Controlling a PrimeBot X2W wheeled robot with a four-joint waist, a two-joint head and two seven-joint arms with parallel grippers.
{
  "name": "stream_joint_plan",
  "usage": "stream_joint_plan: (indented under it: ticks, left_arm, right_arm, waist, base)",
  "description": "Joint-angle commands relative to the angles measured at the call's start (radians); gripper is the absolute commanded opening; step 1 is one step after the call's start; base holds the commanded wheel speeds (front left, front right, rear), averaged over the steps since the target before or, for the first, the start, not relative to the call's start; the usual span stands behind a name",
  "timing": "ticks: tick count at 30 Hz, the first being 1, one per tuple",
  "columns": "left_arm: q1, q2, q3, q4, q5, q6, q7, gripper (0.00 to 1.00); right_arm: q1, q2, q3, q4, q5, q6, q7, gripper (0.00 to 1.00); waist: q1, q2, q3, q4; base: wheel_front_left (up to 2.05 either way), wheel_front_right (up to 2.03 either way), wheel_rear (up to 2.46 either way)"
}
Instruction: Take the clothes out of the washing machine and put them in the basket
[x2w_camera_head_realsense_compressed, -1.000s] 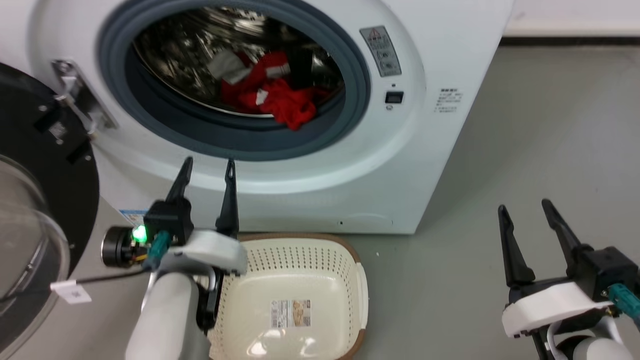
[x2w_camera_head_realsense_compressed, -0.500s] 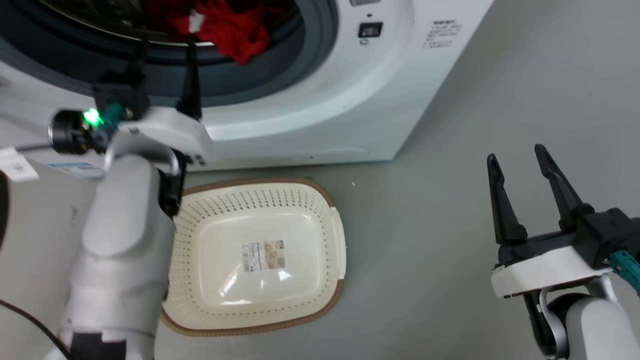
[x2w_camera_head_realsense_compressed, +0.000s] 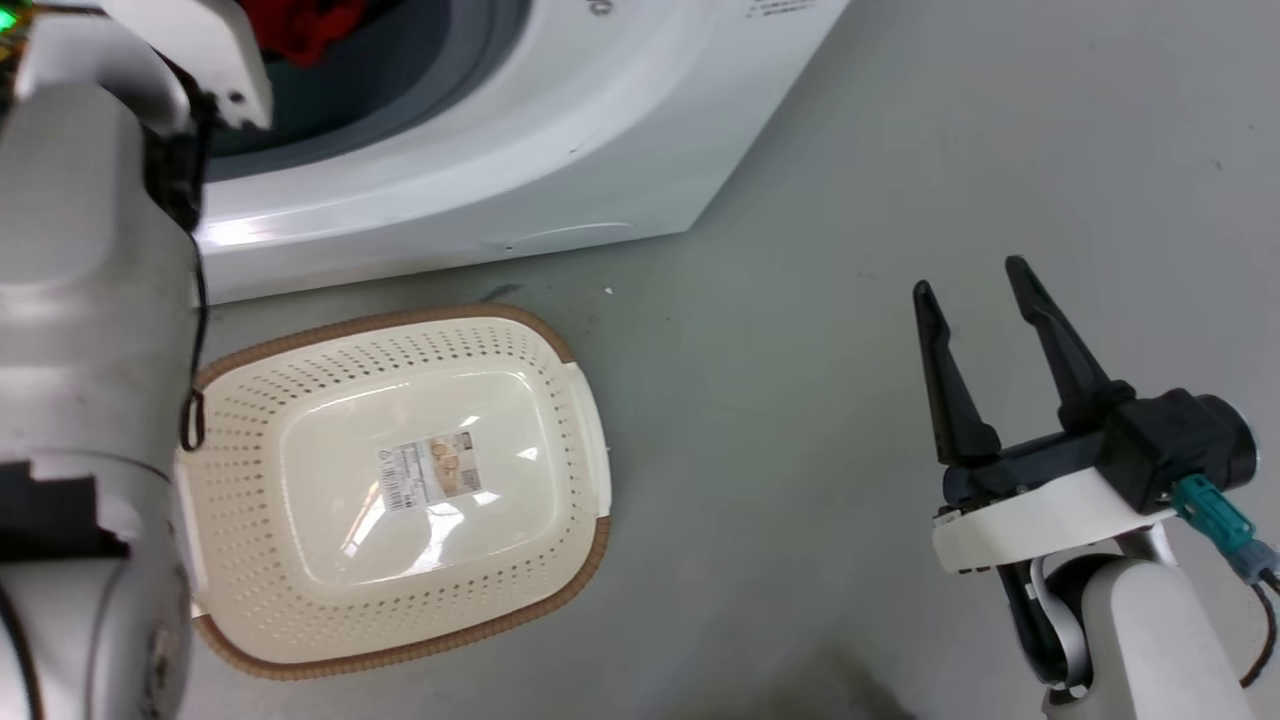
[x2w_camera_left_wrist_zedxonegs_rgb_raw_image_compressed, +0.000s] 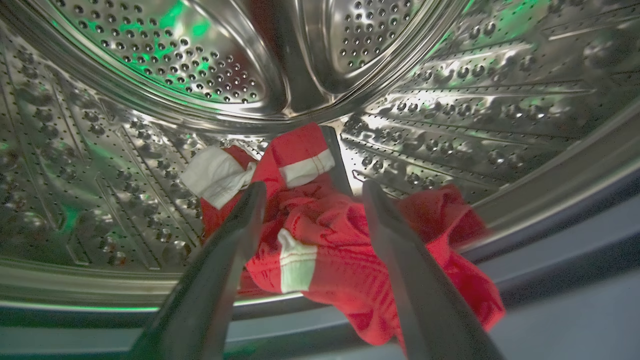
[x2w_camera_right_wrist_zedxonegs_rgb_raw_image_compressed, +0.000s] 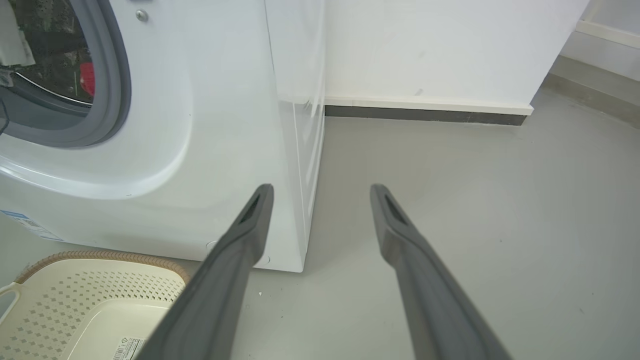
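Left claw (x2w_camera_left_wrist_zedxonegs_rgb_raw_image_compressed: 314, 186), apart, points at crumpled bright red clothes (x2w_camera_left_wrist_zedxonegs_rgb_raw_image_compressed: 345, 240) in the shiny perforated steel drum (x2w_camera_left_wrist_zedxonegs_rgb_raw_image_compressed: 450, 100); right claw (x2w_camera_head_realsense_compressed: 969, 275), apart, hovers near the cream perforated plastic basket (x2w_camera_head_realsense_compressed: 400, 345).

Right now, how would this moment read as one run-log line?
left gripper: open, aimed at red garment in steel drum | right gripper: open, above floor | laundry basket: empty, on floor

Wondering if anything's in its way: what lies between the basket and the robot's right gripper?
Nothing: bare grey floor separates the basket from the right gripper, per the head view.
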Motion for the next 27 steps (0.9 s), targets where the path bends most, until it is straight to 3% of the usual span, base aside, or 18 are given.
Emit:
stream_joint_plan:
  ticks: [1, 11, 20, 22, 23, 24, 25, 27]
  left_arm:
    - [-0.053, 0.022, -0.006, 0.043, 0.008, -0.010, 0.037, 1.00]
    - [-0.245, 0.092, -0.048, 0.213, -0.005, -0.058, 0.297, 1.00]
    - [-0.301, 0.134, -0.059, 0.281, -0.033, -0.066, 0.594, 1.00]
    - [-0.298, 0.137, -0.056, 0.285, -0.039, -0.064, 0.615, 0.98]
    - [-0.300, 0.139, -0.055, 0.287, -0.042, -0.060, 0.631, 0.50]
    - [-0.303, 0.141, -0.058, 0.287, -0.040, -0.054, 0.635, 0.09]
    - [-0.306, 0.143, -0.062, 0.285, -0.036, -0.049, 0.635, 0.00]
    - [-0.304, 0.144, -0.063, 0.280, -0.039, -0.039, 0.630, 0.00]
  right_arm:
    - [-0.023, 0.003, 0.014, 0.012, 0.013, -0.001, -0.013, 1.00]
    - [-0.055, 0.003, 0.059, 0.057, 0.052, -0.001, -0.048, 1.00]
    - [-0.076, 0.003, 0.089, 0.098, 0.098, -0.001, -0.078, 1.00]
    - [-0.078, 0.003, 0.091, 0.100, 0.103, -0.001, -0.080, 1.00]
    - [-0.082, 0.003, 0.092, 0.102, 0.103, -0.001, -0.083, 1.00]
    - [-0.084, 0.003, 0.093, 0.105, 0.107, -0.001, -0.085, 1.00]
    - [-0.086, 0.003, 0.094, 0.108, 0.111, -0.001, -0.088, 1.00]
    - [-0.092, 0.003, 0.096, 0.114, 0.112, -0.001, -0.090, 1.00]
  waist:
    - [-0.0002, 0.0000, 0.021, -0.030]
    - [-0.0002, 0.0000, 0.082, -0.102]
    - [-0.0002, 0.0000, 0.116, -0.146]
    - [-0.0002, 0.0000, 0.117, -0.148]
    - [-0.0002, 0.0000, 0.118, -0.149]
    - [-0.0002, 0.0000, 0.120, -0.150]
    - [-0.0002, 0.0000, 0.122, -0.151]
    - [-0.0002, 0.0000, 0.121, -0.151]
  base:
    - [0.00, 0.00, 0.00]
    - [0.00, 0.00, 0.00]
    - [0.00, 0.00, 0.00]
    - [0.00, 0.00, 0.00]
    - [0.00, 0.00, 0.00]
    - [0.00, 0.00, 0.00]
    - [0.00, 0.00, 0.00]
    - [0.00, 0.00, 0.00]
